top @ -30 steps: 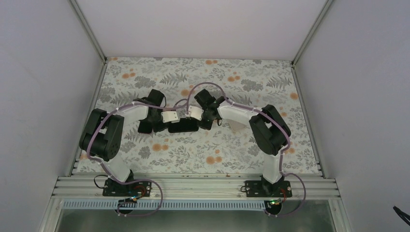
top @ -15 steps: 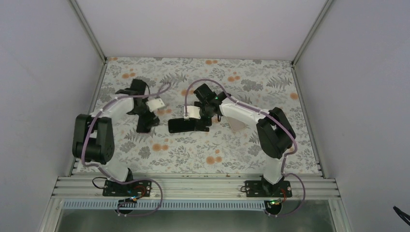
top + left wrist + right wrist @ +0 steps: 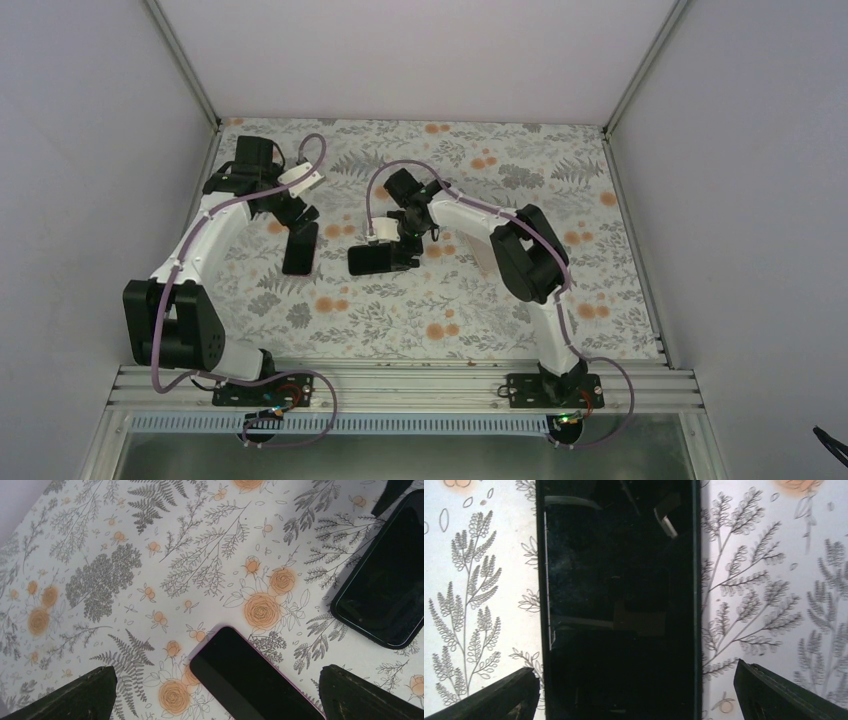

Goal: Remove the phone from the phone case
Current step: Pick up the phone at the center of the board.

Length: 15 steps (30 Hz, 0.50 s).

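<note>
The risk I see is that both dark slabs look alike, so a gripper closing on the wrong one may push it across the table cloth (image 3: 150, 555). The left gripper (image 3: 215, 680) is wide open and empty. The pink-edged phone (image 3: 255, 680), as I judge it, lies flat under it, between the fingers. The right gripper (image 3: 635, 677), also wide open, holds nothing and hangs above the black phone case (image 3: 619, 595).
</note>
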Each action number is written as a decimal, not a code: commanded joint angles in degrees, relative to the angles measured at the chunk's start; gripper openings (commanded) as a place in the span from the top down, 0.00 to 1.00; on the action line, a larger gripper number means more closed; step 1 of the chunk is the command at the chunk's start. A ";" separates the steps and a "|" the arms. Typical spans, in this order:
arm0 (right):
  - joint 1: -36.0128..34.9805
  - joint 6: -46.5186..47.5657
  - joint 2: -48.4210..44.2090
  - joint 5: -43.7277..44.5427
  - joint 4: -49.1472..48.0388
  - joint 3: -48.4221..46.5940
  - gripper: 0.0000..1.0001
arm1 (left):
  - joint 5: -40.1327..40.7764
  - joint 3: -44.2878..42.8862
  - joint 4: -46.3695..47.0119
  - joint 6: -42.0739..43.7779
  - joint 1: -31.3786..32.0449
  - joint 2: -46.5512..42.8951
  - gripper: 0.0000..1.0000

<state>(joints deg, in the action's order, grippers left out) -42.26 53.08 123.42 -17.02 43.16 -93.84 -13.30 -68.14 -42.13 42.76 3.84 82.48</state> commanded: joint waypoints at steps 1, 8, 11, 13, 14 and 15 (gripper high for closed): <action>-0.63 -0.11 1.22 -1.43 2.81 -1.50 0.00 | -1.09 -0.76 1.00 -2.24 -1.34 0.11 0.00; -0.78 -1.29 1.89 0.77 0.96 -0.38 0.00 | -1.69 -0.27 2.63 -3.27 -1.54 0.63 0.00; -0.81 -1.97 1.44 2.59 -2.44 0.91 0.00 | -1.30 0.49 3.98 -4.20 -1.64 0.36 0.00; -0.81 -2.31 1.40 2.95 -3.44 0.90 0.00 | -1.40 0.75 4.41 -4.50 -1.65 0.39 0.00; -0.88 -2.06 1.56 3.03 -3.18 0.67 0.00 | -1.34 0.88 4.42 -4.58 -1.64 0.41 0.00; -1.01 -1.94 1.95 3.41 -2.81 0.39 0.00 | -1.31 0.98 4.49 -4.66 -1.68 0.44 0.00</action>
<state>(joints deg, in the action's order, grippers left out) -42.44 51.99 124.90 -15.33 42.70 -93.49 -13.80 -67.96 -39.31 39.59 2.61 83.11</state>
